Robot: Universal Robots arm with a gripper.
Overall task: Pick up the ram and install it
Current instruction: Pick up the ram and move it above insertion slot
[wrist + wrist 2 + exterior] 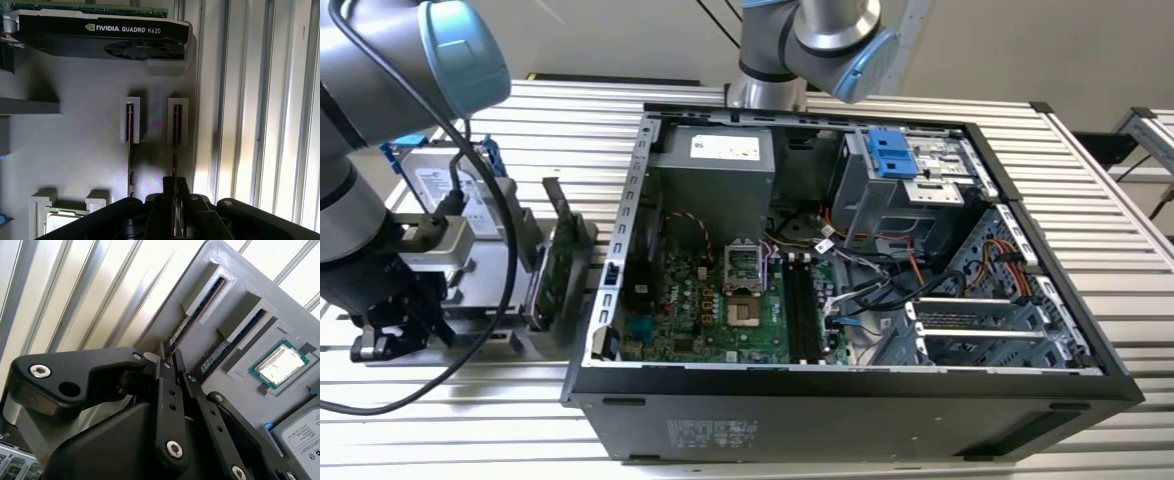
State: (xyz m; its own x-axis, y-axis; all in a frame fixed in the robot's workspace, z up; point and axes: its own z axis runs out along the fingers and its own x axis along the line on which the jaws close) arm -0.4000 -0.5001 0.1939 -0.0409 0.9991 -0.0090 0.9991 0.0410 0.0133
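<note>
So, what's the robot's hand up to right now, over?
Hand shut on the ram. Ram not lifted yet, seated in its grey holder slot. Second stick in the next slot, apart from the hand.

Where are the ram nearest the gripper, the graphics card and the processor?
ram (175,150), first wrist view, exposed long edge.
graphics card (100,37), first wrist view, black shroud.
processor (279,365), second wrist view, shiny metal lid.
</note>
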